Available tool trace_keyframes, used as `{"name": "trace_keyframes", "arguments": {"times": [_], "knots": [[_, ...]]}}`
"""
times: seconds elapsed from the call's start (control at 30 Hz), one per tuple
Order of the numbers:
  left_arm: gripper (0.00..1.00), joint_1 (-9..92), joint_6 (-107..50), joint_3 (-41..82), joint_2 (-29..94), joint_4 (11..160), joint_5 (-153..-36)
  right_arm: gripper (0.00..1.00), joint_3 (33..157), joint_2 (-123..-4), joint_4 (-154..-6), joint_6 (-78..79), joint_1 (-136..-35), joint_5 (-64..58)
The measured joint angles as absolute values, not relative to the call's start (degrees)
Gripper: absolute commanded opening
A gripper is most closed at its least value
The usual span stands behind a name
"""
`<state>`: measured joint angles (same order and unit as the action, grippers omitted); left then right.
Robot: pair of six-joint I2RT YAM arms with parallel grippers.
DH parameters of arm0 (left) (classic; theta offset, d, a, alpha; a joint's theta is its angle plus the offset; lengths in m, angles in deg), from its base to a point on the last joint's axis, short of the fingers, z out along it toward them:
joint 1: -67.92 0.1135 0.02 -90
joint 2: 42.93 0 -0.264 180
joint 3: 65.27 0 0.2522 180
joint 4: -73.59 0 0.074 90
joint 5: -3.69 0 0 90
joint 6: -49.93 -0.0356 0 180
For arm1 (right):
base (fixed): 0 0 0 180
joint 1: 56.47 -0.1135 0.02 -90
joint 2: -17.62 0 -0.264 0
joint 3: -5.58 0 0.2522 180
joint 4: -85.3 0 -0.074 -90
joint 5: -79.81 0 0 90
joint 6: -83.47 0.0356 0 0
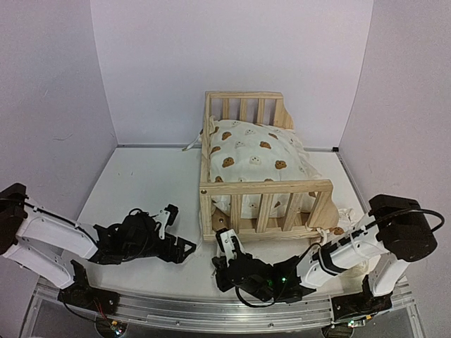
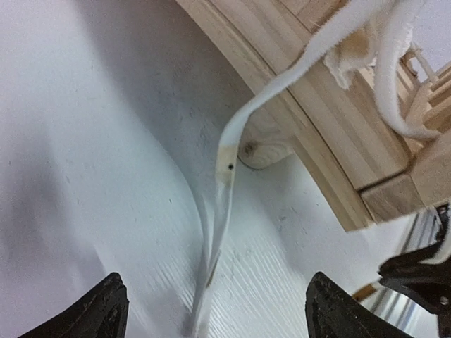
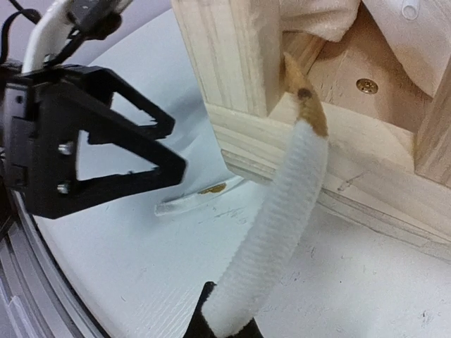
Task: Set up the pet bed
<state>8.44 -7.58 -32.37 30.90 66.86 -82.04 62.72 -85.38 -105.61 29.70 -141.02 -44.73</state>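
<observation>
The right gripper (image 3: 227, 327) has its two fingers pinched together on one ribbed cream tie (image 3: 282, 232), which rises from the grip to the near left corner post of the pet bed (image 3: 232, 56). The left gripper (image 2: 215, 296) is spread wide, its two fingertips (image 2: 106, 310) well apart and holding nothing. A second, flat tie (image 2: 222, 211) lies loose on the white table (image 2: 84, 176) between them, touching neither. That tie climbs past one round foot (image 2: 264, 151) to the wooden frame. The single pine bed sits mid-table, its far rail close to the back wall (image 1: 232, 49), and both grippers hover near its near left corner. One bear-print cushion (image 1: 250, 151) fills it.
</observation>
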Motion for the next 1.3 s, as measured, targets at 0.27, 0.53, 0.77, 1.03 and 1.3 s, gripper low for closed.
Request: {"name": "trace_keyframes", "arguments": {"times": [0.27,0.53,0.77,1.03,1.3], "knots": [[0.73,9.12,-19.41,-19.87,48.23,66.8,-78.08,0.0,61.56,-84.38,-106.94,29.44,-141.0,-43.38],[0.14,5.31,-20.63,-19.21,54.13,66.58,-71.15,0.0,60.14,-83.66,-107.92,29.48,-141.0,-42.94],[0.0,-0.37,-12.44,-20.96,49.63,72.37,-67.94,0.0,57.89,-78.98,-105.26,29.09,-141.41,-38.72],[0.0,-1.81,2.67,-32.65,18.11,81.55,-77.88,0.0,53.69,-74.61,-102.92,25.31,-143.56,-24.08],[0.0,-1.9,14.32,-39.23,-0.6,87.06,-86.47,0.0,48.36,-73.34,-101.72,25.33,-143.73,-20.6]]}}
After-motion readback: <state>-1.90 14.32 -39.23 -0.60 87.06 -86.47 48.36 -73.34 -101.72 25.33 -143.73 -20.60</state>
